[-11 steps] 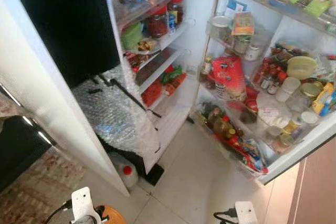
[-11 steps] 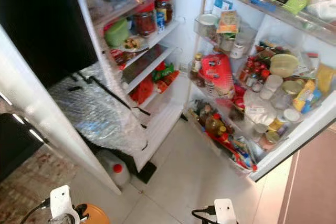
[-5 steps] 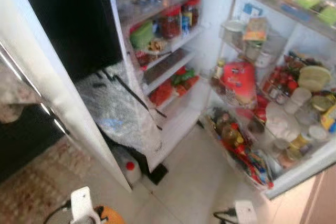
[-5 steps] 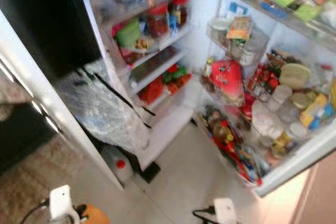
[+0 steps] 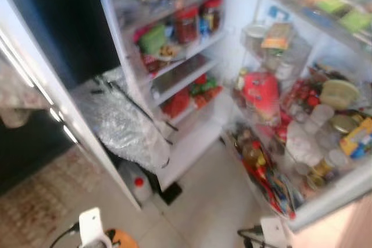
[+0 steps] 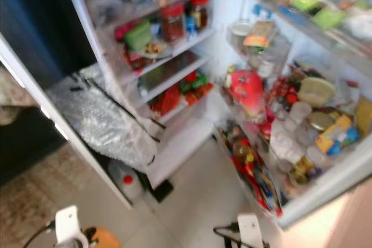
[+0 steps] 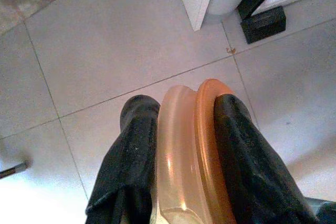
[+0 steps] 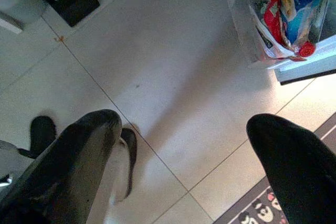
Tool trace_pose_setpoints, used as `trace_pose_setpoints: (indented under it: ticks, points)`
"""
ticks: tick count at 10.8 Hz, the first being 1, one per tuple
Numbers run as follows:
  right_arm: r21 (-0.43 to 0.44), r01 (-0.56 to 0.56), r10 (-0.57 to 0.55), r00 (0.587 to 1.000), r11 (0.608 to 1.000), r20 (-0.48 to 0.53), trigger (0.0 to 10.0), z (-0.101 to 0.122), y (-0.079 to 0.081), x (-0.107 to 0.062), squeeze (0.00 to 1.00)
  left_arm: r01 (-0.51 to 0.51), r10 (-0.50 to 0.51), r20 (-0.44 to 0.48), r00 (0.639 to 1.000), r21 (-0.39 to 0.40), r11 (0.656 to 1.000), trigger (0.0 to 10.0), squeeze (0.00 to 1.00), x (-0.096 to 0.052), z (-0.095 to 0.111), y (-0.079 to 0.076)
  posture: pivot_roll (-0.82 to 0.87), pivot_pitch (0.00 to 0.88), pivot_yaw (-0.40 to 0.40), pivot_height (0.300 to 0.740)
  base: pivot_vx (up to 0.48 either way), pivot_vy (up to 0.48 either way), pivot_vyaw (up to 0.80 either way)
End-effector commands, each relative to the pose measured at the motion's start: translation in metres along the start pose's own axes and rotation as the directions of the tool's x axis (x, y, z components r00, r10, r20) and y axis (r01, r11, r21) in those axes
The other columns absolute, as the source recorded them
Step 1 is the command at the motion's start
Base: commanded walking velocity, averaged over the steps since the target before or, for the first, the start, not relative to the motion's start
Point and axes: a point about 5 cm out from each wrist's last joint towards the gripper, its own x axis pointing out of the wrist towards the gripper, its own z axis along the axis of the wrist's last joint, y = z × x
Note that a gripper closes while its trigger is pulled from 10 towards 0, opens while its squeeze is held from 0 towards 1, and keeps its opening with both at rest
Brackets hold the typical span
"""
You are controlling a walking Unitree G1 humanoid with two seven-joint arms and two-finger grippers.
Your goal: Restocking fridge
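The fridge stands open ahead, its inner shelves (image 5: 180, 45) crowded with red-lidded jars, a green tub and packets. Its door (image 5: 325, 196) swings out to the right, and the door racks hold bottles, jars and a red bag (image 5: 258, 88). My left gripper (image 7: 181, 108) hangs low over the floor tiles, shut on an orange, round-edged plastic container (image 7: 184, 145), which also peeks in at the bottom left (image 5: 123, 240). My right gripper (image 8: 184, 129) hangs open above the tiles near the door's lowest rack (image 8: 283, 14), holding nothing.
Bubble wrap (image 5: 122, 126) drapes from the fridge's left side. A white jug with a red cap (image 5: 136, 187) and a black block (image 7: 265, 22) sit on the floor at the fridge's foot. A patterned rug (image 5: 35, 207) lies to the left. Tiled floor stretches before the fridge.
The whole picture has shifted and blurred, so the camera has moved. Both grippers keep their places low in view, the left still clamped on the orange container.
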Motion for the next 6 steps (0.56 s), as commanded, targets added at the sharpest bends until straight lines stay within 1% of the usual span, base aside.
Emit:
trace_pose_setpoints:
  ticks: [1,6]
  points:
    - [0.014,-0.002,0.002,1.0,1.0,0.003,10.0,-0.0001,0.0029,0.0002,0.0,-0.02,0.02,-0.03,0.999,-0.002,1.0,10.0,0.0,-0.001,-0.0067,0.0088,-0.14,0.049,0.018,0.74,0.0,0.0,0.0]
    - [0.024,0.004,-0.004,1.0,1.0,0.007,10.0,0.0008,0.0028,0.0004,0.0,-0.014,0.014,-0.029,0.999,0.003,1.0,10.0,0.0,-0.0008,-0.0059,0.0079,-0.14,0.052,0.02,0.74,0.0,0.0,0.0]
